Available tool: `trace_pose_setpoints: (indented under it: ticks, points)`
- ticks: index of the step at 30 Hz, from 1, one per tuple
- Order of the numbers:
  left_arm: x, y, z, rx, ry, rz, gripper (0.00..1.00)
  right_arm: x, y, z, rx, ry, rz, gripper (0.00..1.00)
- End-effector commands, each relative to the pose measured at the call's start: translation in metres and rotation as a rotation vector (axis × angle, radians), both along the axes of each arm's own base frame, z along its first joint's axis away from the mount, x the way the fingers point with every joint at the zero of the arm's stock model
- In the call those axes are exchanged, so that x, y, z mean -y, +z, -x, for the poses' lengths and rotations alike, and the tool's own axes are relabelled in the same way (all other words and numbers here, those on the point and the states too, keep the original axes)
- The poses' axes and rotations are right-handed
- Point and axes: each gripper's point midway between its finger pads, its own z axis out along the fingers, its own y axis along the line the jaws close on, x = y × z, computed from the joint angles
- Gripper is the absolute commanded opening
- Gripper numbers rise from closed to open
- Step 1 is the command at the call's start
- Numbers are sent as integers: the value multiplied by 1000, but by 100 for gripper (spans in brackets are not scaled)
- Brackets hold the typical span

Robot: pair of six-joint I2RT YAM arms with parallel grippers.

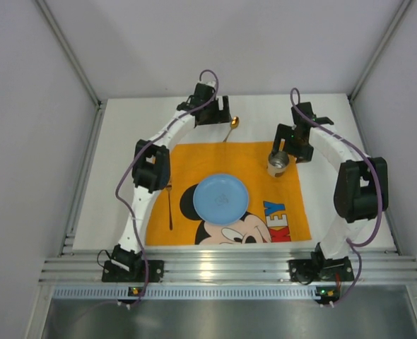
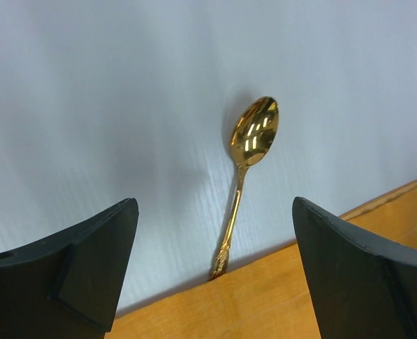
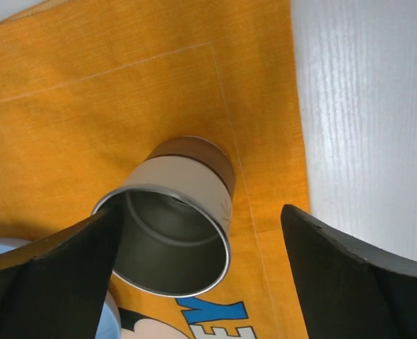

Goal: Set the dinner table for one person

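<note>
Hovering above the spoon (image 2: 245,176), the left gripper (image 2: 215,205) is holding its fingers wide apart and gripping nothing.

- Table (image 1: 116,155): white, and is carrying every item listed.
- Cloth (image 1: 194,159): orange, and is lying mid-table.
- Plate (image 1: 221,198): blue, and is sitting at the cloth's centre.
- Spoon: gold, and is lying on bare table at 12 o'clock from the plate. Its bowl is pointing to 12 and its handle tip is touching the cloth's far edge.
- Cup (image 3: 173,233): metal, and is standing upright on the cloth at 2 o'clock from the plate, near the right hem.
- Utensil (image 1: 169,208): slim, and is lying along the cloth's left edge at 9 o'clock from the plate. Its kind is too small to tell.
- Right gripper (image 3: 201,212): is straddling the cup with fingers spread. One finger is sitting close by the rim and the other is standing well clear, so nothing is being held.

Step in hand, as judged: the left arm is lining up on the spoon, probably to bring it beside the plate.

Handling notes:
- The handle is thin and is lying flat on a hard top, so the fingertips should be coming right down to the table, astride the shaft and not the bowl.
- The closing line should be crossing the handle squarely.
- The mid-shaft is looking the safest place to grip. It is far enough from the hem to avoid pinching cloth.
- A slow squeeze is advisable, since polished metal is prone to skating sideways.
</note>
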Motion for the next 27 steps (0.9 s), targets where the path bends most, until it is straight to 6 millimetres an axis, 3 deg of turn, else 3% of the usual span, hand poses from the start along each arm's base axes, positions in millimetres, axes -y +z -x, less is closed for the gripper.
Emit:
trace_pose_setpoints:
  ticks: [1,4,8,14,21,22,23,27]
  points:
    - [27,31,-14,103,-55,85,94,-11,25,-5,83,49,-1,100]
    - [33,19,-11,102,-91,54,90,-10,36,1,91,59,5,100]
    - [38,1,-1,87,-128,-27,72,-5,50,11,105,61,13,100]
    - [35,-26,3,79,-125,-131,53,9,57,41,78,44,11,100]
    - [35,-53,11,53,-134,-209,44,17,67,70,78,46,-18,100]
    - [34,-60,14,40,-139,-219,41,20,67,72,76,39,-18,100]
    - [31,-65,15,40,-127,-257,32,25,67,76,71,33,-16,100]
    - [15,-85,24,14,-112,-363,22,35,70,88,72,12,-21,100]
